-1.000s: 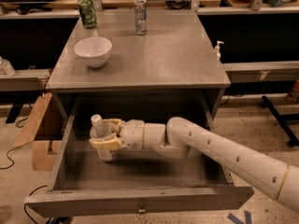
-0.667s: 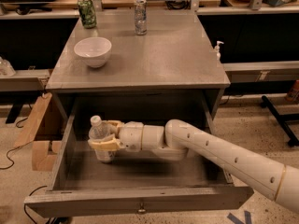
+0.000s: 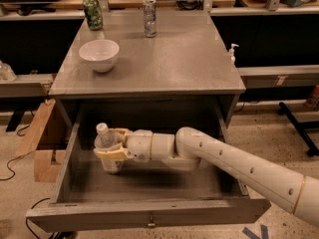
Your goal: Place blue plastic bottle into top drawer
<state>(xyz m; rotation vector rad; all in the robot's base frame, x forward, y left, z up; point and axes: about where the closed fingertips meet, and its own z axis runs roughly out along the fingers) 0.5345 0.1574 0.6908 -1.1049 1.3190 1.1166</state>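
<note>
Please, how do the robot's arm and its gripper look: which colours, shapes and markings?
The arm is a thick, rounded, off-white tube with small dark dots along it and a thin yellowish ring near its base end. The gripper, inside the top drawer, has pale yellow fingers. No cables show.

Blue plastic bottle [image 3: 105, 141] upright at left in top drawer [image 3: 149, 214], gripper [image 3: 112, 143] clasped around it; bowl [image 3: 99, 55] on table [image 3: 169, 59] above

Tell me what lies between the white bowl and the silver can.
Only bare tabletop, per the camera view. The gripper is in the top drawer, gripping the blue plastic bottle.
</note>
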